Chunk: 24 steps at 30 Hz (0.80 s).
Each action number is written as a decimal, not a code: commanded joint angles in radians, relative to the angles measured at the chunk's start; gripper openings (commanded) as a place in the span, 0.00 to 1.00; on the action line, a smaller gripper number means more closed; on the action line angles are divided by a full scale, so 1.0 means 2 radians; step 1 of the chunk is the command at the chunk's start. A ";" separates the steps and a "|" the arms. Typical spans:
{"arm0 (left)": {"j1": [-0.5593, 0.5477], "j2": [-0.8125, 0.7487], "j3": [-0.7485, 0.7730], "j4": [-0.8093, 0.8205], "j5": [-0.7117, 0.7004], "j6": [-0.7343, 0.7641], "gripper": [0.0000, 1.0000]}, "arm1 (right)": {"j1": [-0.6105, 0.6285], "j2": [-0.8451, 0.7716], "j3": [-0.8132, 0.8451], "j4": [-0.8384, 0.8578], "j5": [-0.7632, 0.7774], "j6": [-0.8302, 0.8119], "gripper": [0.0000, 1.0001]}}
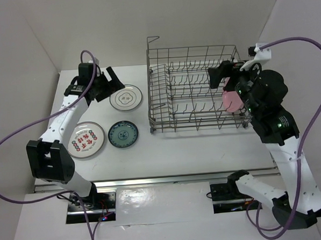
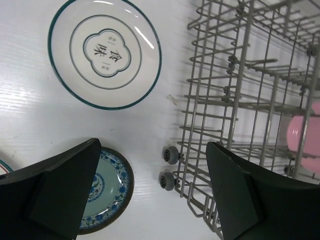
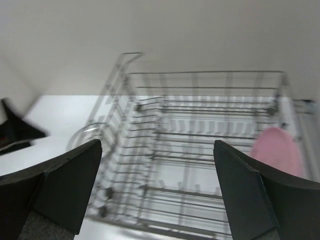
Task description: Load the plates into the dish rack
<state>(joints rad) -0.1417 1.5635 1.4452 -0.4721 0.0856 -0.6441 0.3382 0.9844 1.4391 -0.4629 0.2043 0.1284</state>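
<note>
The grey wire dish rack [image 1: 194, 91] stands at the back right of the table. A pink plate [image 1: 231, 100] stands on edge between tines at its right end, also seen as the pink plate [image 3: 277, 150] and the pink plate [image 2: 302, 137]. My right gripper [image 1: 215, 77] hovers above the rack, open and empty; the right gripper [image 3: 157, 145] looks down on the rack [image 3: 200, 150]. Left of the rack lie the white dark-rimmed plate [image 1: 125, 97], the red-patterned plate [image 1: 86, 140] and the teal plate [image 1: 123, 134]. My left gripper [image 1: 113, 86] hangs open beside the white plate. The left gripper [image 2: 152, 145] frames bare table between the teal plate [image 2: 102, 192] and the rack [image 2: 240, 100], below the white plate [image 2: 105, 52].
White walls close in the table at the back and both sides. The rack's raised wire handle [image 1: 152, 40] stands at its far left corner, and two small grey wheels [image 2: 170, 167] sit at its near left corner. Purple cables [image 1: 296, 40] loop off both arms.
</note>
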 commanded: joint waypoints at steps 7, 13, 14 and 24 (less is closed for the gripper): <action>0.075 0.058 -0.065 0.089 0.053 -0.099 0.99 | 0.023 -0.031 -0.073 0.046 -0.220 0.076 0.99; 0.080 0.144 -0.010 0.095 0.071 -0.092 0.98 | 0.041 -0.037 -0.073 0.053 -0.219 0.072 0.99; 0.080 0.165 0.006 0.090 0.061 -0.092 0.98 | 0.041 -0.037 -0.073 0.053 -0.219 0.076 0.99; 0.094 0.219 0.040 0.079 0.041 -0.097 0.96 | 0.046 -0.037 -0.057 0.060 -0.233 0.082 0.99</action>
<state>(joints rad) 0.0322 1.9873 1.4902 -0.3309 0.1825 -0.8196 0.4213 0.9222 1.2896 -0.3965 -0.2485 0.2829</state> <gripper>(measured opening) 0.969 0.993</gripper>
